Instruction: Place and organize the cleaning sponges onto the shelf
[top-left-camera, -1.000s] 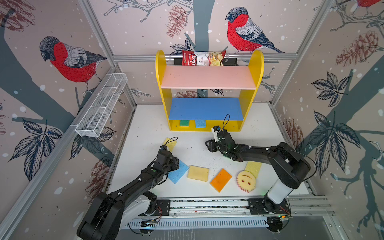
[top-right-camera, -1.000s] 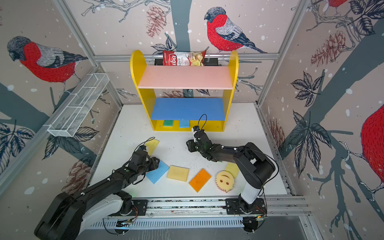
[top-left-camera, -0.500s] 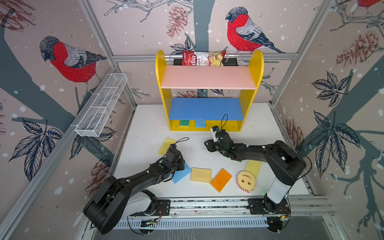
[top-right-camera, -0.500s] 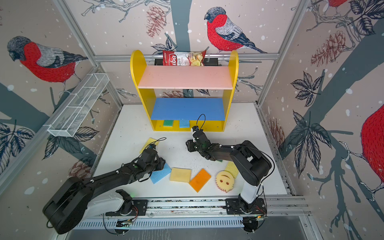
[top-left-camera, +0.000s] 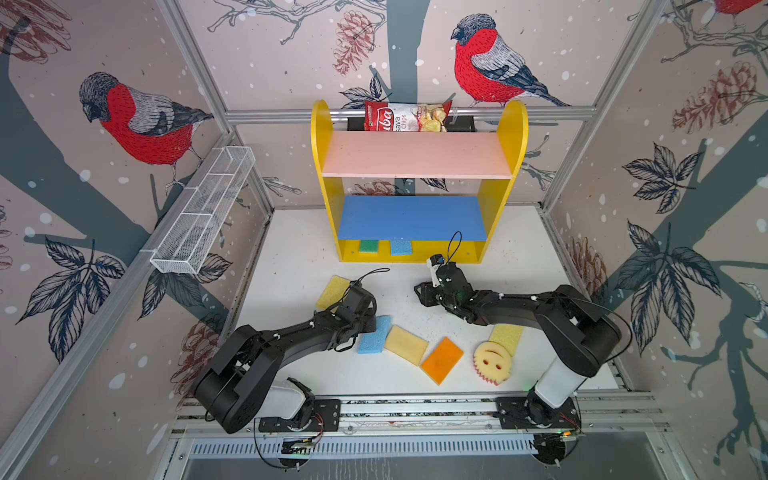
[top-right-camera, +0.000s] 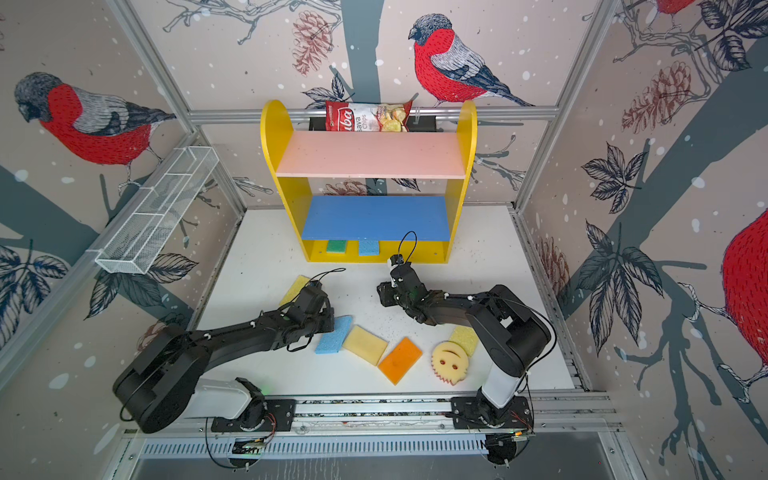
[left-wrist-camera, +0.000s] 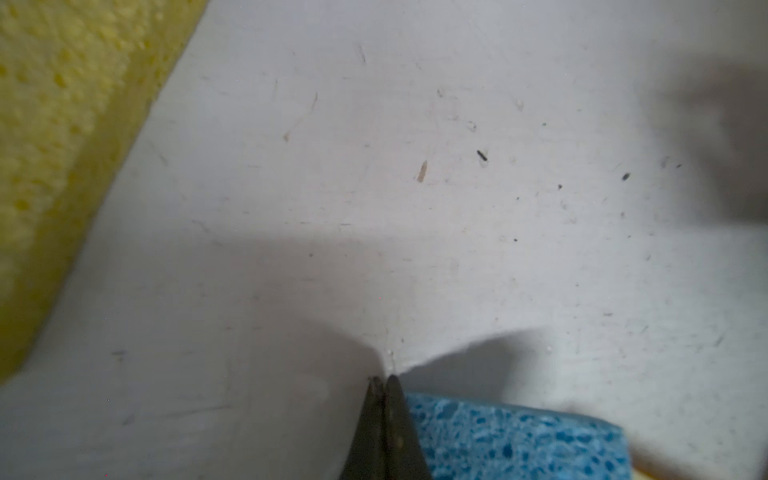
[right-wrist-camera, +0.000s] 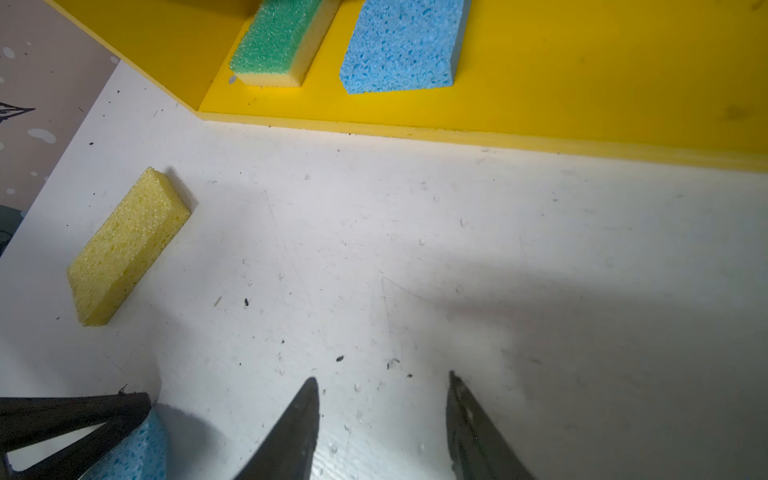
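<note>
on the white table (top-left-camera: 291, 257) before the shelf (top-left-camera: 415, 257), the left gripper (left-wrist-camera: 383, 381) is pressed together at the blue sponge (left-wrist-camera: 519, 440) edge, seemingly gripping nothing. the right gripper (right-wrist-camera: 382, 399) hangs spread and empty, ready for a pick. a green sponge (right-wrist-camera: 282, 41) already sits on the shelf base.

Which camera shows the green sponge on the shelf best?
The right wrist view: the green sponge sits close and sharp, green top over a yellow layer, on the shelf's yellow base. In both top views only its front end peeks from under the blue board. The left wrist view misses it.
</note>
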